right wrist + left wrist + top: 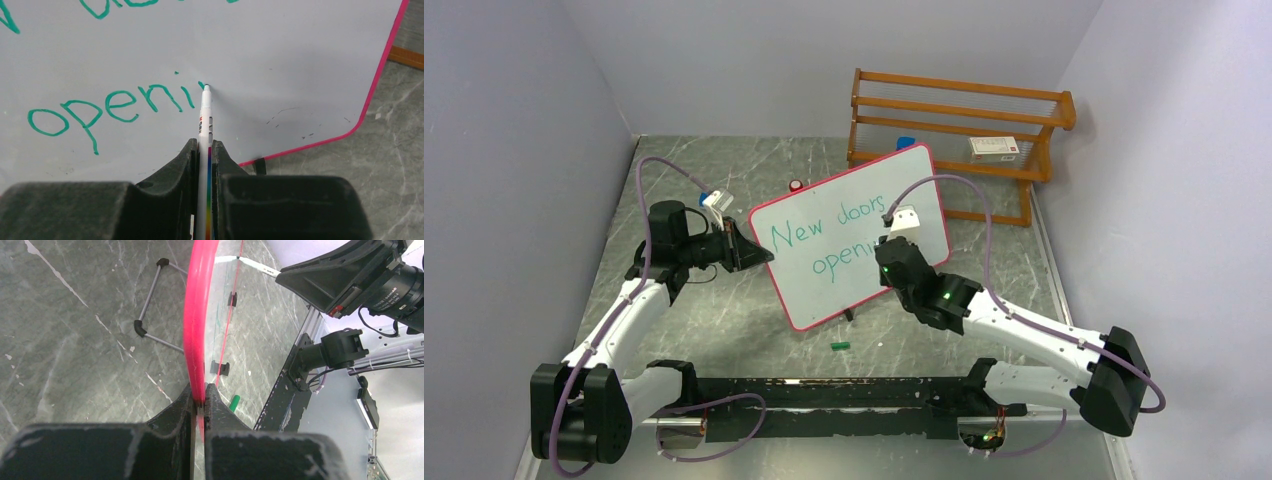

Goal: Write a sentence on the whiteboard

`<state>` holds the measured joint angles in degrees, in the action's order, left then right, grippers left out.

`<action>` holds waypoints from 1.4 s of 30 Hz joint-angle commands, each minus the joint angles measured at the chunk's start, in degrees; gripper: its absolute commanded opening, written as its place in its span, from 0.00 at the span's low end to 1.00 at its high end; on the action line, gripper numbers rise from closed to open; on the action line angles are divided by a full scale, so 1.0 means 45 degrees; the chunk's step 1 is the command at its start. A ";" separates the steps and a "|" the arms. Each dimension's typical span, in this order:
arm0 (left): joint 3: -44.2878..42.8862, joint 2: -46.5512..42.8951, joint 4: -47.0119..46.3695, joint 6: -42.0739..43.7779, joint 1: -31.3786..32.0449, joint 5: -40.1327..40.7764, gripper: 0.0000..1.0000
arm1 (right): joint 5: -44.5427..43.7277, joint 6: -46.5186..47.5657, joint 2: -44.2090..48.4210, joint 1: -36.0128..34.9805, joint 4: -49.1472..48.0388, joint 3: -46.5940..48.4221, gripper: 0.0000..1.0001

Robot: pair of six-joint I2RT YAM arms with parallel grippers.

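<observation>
Fingers of left arm (176, 412): narrow, pinching the pink left rim of the whiteboard (911, 190).
Whiteboard: stands on the desk (724, 320), between both arms.
Sentence (120, 102): green, "New doors" above "openi".
Fingers of right arm (225, 160): narrow, holding the marker (205, 107); its tip touches the board just right of "openi".
Cap (840, 345): green, on the desk near the board.

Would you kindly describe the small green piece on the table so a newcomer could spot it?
Find the whiteboard standing mid-table. Just below its lower rim in the top view, the small green piece lies alone on the grey table. It is the only loose green thing, short and stubby, perhaps a pen cap.
</observation>
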<state>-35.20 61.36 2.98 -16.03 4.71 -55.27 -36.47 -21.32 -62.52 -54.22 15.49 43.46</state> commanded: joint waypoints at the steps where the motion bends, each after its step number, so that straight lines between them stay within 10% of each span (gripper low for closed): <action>1: -0.0166 0.0211 0.0528 0.0489 -0.0031 0.0892 0.05 | -0.0195 0.0248 -0.0095 0.0223 -0.0598 0.0351 0.00; 42: -0.0185 0.0202 0.0607 0.0512 -0.0031 0.0991 0.05 | 0.0438 -0.0552 0.0514 0.0713 0.0436 -0.0470 0.00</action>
<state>-35.20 61.36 3.03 -15.99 4.71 -55.22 -35.27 -23.27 -62.06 -51.48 17.87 42.61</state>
